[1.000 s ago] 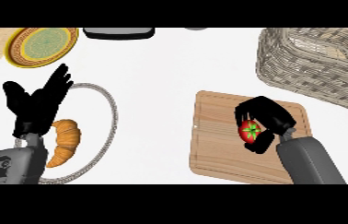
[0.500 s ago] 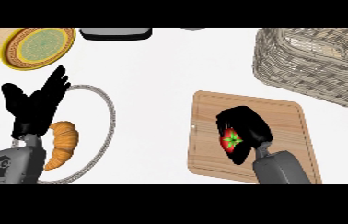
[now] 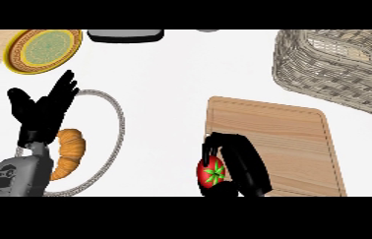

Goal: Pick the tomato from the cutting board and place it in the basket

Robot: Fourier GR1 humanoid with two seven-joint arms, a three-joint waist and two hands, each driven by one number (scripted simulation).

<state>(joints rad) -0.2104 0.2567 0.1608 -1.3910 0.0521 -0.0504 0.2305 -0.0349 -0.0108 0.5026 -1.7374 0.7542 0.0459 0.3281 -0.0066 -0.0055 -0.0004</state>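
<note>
A red tomato [image 3: 210, 172] with a green star-shaped top sits in my right hand [image 3: 240, 164], whose fingers curl round it at the bottom of the head view. Hand and tomato are at the wooden cutting board's [image 3: 280, 139] near left corner, the tomato partly past its left edge. The woven wicker basket [image 3: 330, 66] stands at the upper right, well away from the hand. My left hand [image 3: 44, 110] rests open at the left, fingers up.
A croissant [image 3: 67, 152] lies on a grey-rimmed plate [image 3: 116, 130] beside my left hand. At the upper left is a yellow plate [image 3: 44, 48] with a green centre. A dark tray [image 3: 125, 35] lies along the top edge.
My right hand, shut on the tomato, has drawn back toward the near left corner of the cutting board, away from the basket. The left hand has not moved.
</note>
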